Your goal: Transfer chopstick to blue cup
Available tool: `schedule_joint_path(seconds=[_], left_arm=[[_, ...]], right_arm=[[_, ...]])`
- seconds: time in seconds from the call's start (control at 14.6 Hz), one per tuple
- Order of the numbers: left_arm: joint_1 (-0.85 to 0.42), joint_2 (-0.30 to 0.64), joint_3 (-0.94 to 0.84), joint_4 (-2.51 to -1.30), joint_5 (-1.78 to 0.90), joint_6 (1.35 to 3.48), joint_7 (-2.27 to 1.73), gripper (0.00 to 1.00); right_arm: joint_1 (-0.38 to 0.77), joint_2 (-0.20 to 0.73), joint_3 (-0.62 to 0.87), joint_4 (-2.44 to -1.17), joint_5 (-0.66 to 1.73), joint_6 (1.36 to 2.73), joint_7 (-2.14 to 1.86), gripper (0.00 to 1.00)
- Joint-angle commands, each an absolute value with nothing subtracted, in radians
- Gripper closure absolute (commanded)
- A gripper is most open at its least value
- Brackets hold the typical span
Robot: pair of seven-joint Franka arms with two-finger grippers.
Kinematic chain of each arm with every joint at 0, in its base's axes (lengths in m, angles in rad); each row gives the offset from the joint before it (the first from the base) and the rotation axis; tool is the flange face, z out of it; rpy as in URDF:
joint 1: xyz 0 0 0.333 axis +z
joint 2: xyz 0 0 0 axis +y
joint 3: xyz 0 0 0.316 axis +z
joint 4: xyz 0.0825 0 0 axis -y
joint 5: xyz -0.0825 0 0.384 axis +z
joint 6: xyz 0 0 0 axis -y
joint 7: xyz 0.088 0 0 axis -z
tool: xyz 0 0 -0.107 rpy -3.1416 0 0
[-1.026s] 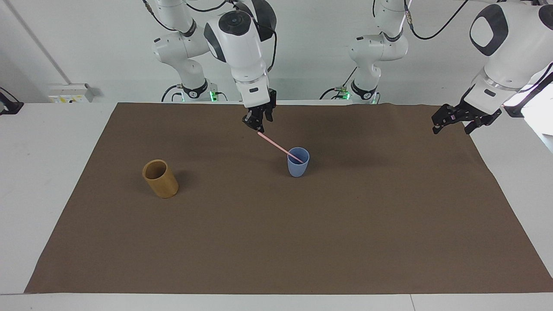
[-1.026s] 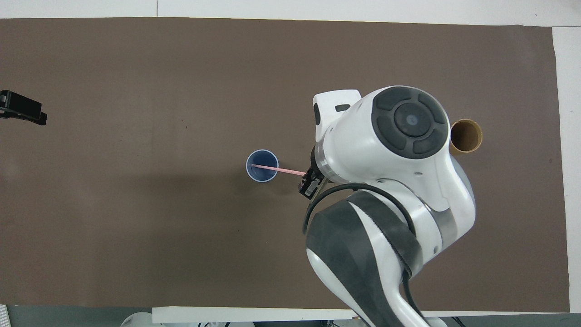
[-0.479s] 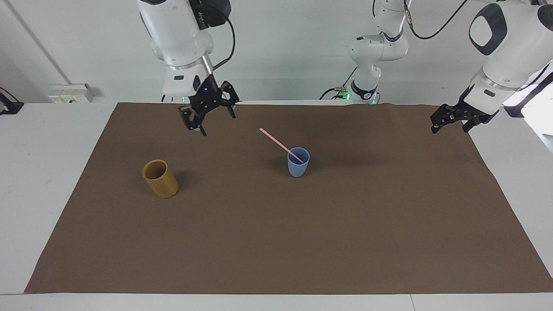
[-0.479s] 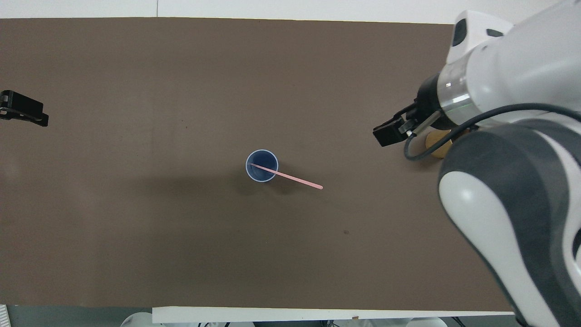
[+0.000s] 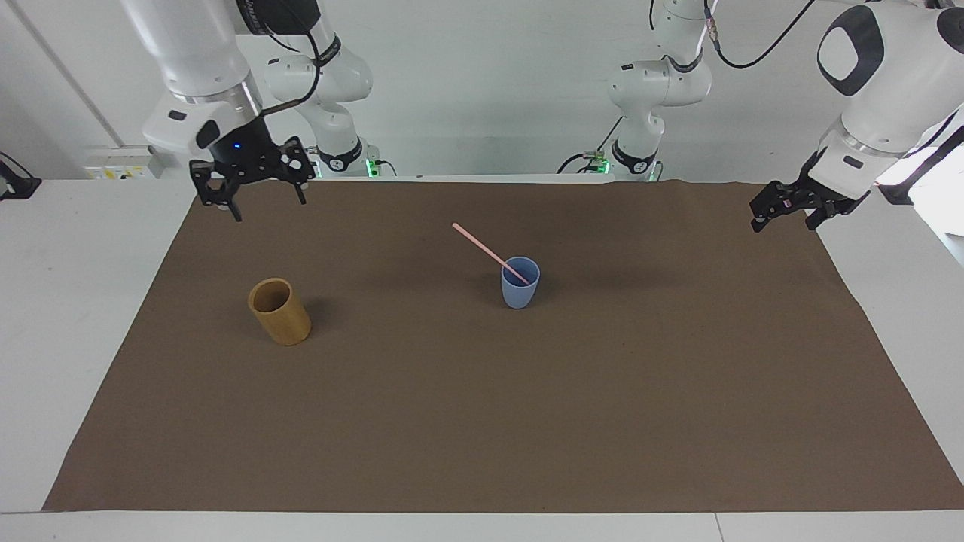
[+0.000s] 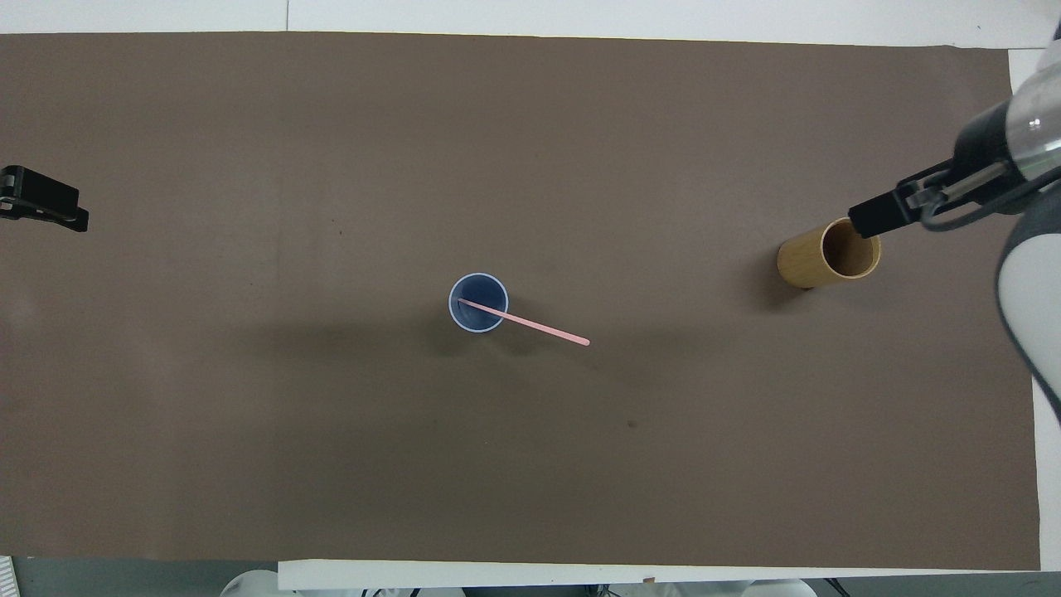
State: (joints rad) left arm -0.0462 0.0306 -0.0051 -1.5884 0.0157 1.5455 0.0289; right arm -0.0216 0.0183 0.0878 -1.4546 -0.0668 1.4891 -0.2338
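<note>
Chopstick (image 5: 489,254) transfer state: the right hand (image 5: 252,190) is raised over the brown mat's (image 5: 482,421) corner at the right arm's end of the desk (image 5: 60,248), fingers spread and holding nothing. The left hand (image 5: 787,209) is raised over the mat's edge at the left arm's end, fingers spread, waiting. 1 chopstick is lodged in the blue cup (image 5: 520,290), leaning toward the robots. A tan cup (image 5: 279,311) stands well apart.
</note>
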Motion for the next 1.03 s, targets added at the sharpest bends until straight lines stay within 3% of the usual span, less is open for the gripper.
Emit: schedule_joint_path(seconds=[0.0,0.27,0.55,0.96], left_arm=[[-0.048,0.009,-0.009,-1.608,0.006,1.537,0.014,0.00],[-0.048,0.006,-0.012,-1.606,0.006,1.539,0.012,0.00],[-0.049,0.006,-0.015,-1.606,0.006,1.539,0.012,0.00],[-0.038,0.006,-0.012,-1.608,0.006,1.534,0.017,0.00]], right_arm=[[-0.122,0.032,0.089,-1.378,-0.083,1.375,-0.207,0.01],[-0.149,0.025,0.092,-1.408,-0.072,1.379,-0.123,0.01],[-0.017,-0.014,0.000,-1.462,-0.057,1.397,-0.051,0.01],[-0.021,-0.049,-0.008,-1.506,-0.048,1.391,-0.029,0.01]])
